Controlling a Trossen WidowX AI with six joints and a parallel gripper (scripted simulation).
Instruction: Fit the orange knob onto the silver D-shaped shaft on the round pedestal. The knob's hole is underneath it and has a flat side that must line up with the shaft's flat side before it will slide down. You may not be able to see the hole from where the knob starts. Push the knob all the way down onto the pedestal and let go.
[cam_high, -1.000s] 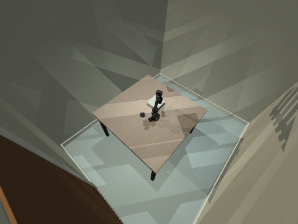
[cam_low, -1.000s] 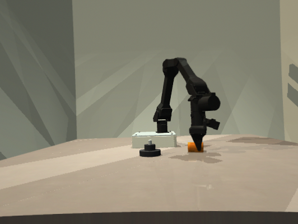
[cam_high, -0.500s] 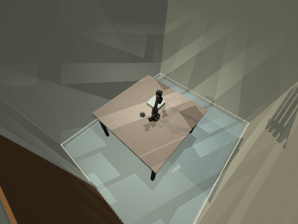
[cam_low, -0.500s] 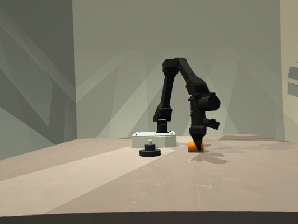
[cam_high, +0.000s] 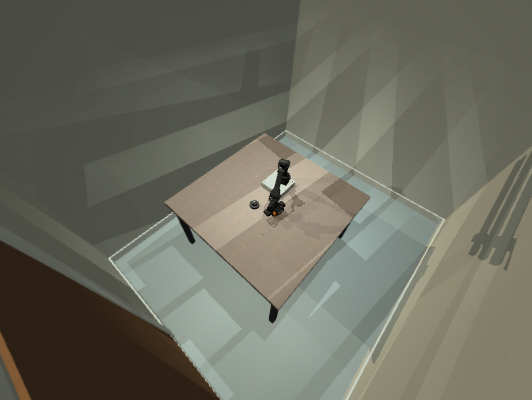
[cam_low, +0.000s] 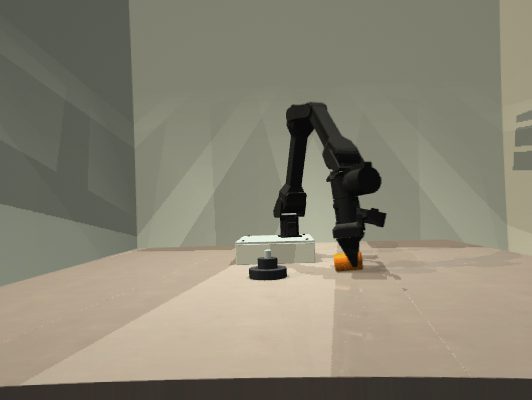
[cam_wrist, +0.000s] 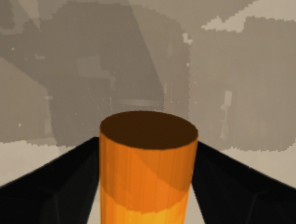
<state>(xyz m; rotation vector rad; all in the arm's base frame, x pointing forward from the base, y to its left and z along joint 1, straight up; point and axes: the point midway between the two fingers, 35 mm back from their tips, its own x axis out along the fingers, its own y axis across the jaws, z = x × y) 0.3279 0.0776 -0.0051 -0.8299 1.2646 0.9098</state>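
Observation:
The orange knob (cam_high: 274, 213) (cam_low: 343, 262) (cam_wrist: 145, 175) lies on its side at table level, slightly tilted. My gripper (cam_low: 356, 263) points down and is shut on the knob, with one finger on each side of its barrel in the wrist view. The knob's end face in the wrist view is dark and shows no hole; the hole's flat side is hidden. The round black pedestal (cam_high: 254, 206) (cam_low: 268, 274) stands to the left of the gripper in the top and exterior views. Its silver shaft (cam_low: 268, 253) stands upright and bare; its flat side cannot be made out.
The arm's white base box (cam_high: 270, 183) (cam_low: 275, 253) is behind the pedestal and knob in the exterior view. The brown table (cam_high: 260, 250) (cam_low: 200, 335) carries everything, and bands of shadow cross it.

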